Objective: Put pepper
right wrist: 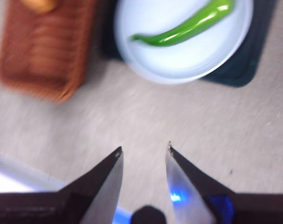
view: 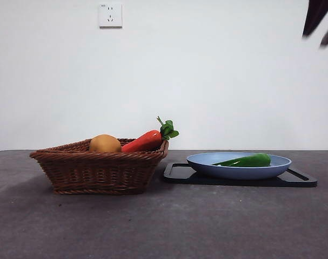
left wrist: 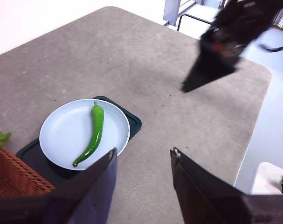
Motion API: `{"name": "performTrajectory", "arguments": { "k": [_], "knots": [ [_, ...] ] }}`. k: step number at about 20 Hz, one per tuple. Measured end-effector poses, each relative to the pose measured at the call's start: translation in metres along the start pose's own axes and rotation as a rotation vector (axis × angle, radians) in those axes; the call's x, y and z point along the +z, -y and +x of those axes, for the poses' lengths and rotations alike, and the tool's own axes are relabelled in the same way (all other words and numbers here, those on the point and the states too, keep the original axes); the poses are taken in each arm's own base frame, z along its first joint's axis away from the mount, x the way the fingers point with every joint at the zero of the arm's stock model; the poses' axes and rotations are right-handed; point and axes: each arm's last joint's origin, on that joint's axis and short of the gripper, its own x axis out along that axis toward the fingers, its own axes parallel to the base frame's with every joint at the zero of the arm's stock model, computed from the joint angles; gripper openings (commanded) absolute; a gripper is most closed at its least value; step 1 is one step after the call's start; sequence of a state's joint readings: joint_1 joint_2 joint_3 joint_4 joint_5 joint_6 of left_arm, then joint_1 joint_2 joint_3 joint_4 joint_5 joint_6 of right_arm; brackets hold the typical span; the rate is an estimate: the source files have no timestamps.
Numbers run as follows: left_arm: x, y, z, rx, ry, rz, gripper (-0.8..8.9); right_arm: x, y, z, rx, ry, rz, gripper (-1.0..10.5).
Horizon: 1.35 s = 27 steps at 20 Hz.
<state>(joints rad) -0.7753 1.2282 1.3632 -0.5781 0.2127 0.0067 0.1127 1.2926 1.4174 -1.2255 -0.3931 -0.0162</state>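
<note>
grey table (view: 207, 226), wicker basket (view: 99, 170), black tray (view: 299, 179)

One green pepper (view: 250, 160) lies on the one blue plate (view: 207, 162), which sits on one dark tray (view: 177, 174). One wicker basket (view: 96, 170) holds two things — one carrot (view: 143, 142) and one round orange fruit (view: 105, 144). Two pincers show — the left pincer (left wrist: 143, 156) and the right pincer (right wrist: 143, 149).

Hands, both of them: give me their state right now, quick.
Left hand: open, holding nothing, above the table near the blue plate.
Right hand: open, holding nothing; the pepper lies on the plate.
</note>
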Motion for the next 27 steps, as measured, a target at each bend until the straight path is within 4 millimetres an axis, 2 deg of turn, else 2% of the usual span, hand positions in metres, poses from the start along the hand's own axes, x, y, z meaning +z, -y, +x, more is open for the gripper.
{"name": "performTrajectory", "arguments": {
  "k": [4,7,8,27],
  "knots": [
    [-0.002,0.0,0.0,0.0,-0.019,-0.004,1.95,-0.032,-0.032,-0.032,0.044,0.021,-0.11,1.6],
    [-0.004,0.0,0.0,0.0,-0.039,-0.009,0.35,-0.048,-0.042,-0.046,0.064,0.028,-0.168,0.2],
    [-0.004,0.0,0.0,0.0,-0.041,-0.009,0.06,-0.05,-0.044,-0.048,0.066,0.037,-0.189,0.1],
    [-0.003,0.0,0.0,0.005,-0.026,-0.003,0.08,-0.053,-0.045,-0.051,0.089,0.046,-0.208,0.1]
  ]
}}
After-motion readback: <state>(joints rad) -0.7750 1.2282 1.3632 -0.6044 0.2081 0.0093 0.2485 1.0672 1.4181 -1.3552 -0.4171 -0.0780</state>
